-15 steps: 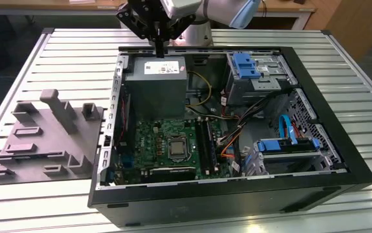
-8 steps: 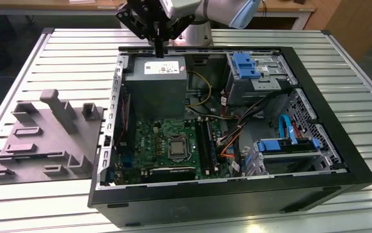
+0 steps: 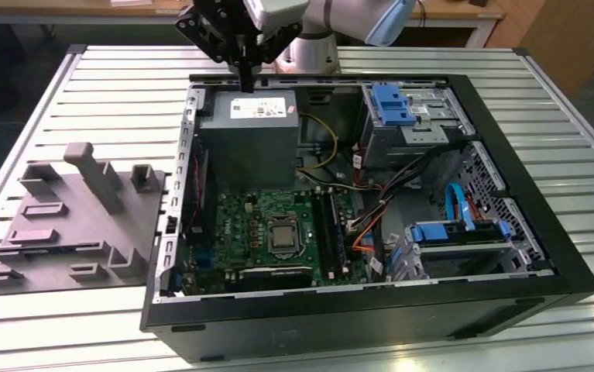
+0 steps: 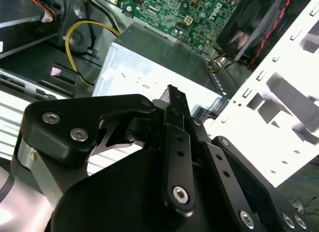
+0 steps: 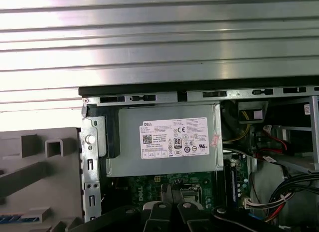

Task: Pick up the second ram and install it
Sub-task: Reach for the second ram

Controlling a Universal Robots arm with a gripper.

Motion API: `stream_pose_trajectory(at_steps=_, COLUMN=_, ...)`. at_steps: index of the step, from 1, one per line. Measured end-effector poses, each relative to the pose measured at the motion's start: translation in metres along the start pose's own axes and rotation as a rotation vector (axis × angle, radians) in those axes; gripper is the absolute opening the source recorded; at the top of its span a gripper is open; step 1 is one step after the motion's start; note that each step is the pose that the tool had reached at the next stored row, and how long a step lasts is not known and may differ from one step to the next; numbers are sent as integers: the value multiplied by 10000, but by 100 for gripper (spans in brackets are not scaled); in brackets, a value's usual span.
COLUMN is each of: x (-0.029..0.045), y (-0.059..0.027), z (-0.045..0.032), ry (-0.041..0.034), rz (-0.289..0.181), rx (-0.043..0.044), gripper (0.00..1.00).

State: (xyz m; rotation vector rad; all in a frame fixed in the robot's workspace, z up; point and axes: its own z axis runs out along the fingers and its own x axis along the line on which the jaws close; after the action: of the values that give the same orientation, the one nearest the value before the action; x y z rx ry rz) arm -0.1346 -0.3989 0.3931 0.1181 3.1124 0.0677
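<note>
A tabletop (image 3: pixel 101 93) of ribbed, pale metal slats, bright with reflected light, fills most of the exterior view. Beyond its far edge stand a wooden desk (image 3: pixel 121 9) and, toward the exterior view's right, a wooden panel (image 3: pixel 560 31). An open black computer case (image 3: pixel 544 263) lies on its side on the slats, showing a grey power-supply box (image 3: pixel 250 143) and a green motherboard (image 3: pixel 245 225). Beside the case, on the exterior view's left, a grey moulded fixture (image 3: pixel 80 232) with upright posts rests flat on the tabletop. The arm (image 3: pixel 327 19) reaches in from the far edge, and its black hand (image 3: pixel 246 87) hangs just above the far end of the power-supply box. In the second wrist view its fingers (image 4: pixel 172 117) are drawn together at the tips. The second ram (image 5: pixel 19 219) appears in the first wrist view as a blue strip with a pale patch lying on the grey fixture, well apart from the hand and partly cut off by the frame edge.
</note>
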Motion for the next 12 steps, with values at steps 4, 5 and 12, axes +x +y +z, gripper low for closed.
stream_pose_trajectory(at_steps=4, x=92, y=-7, z=-2, ry=-3, rz=-1, rx=0, gripper=10)
stream_pose_trajectory(at_steps=5, x=114, y=-9, z=-3, ry=-5, rz=-2, rx=0, gripper=10)
stream_pose_trajectory(at_steps=12, x=270, y=-20, z=-6, ry=-24, rz=-3, rx=-3, gripper=10)
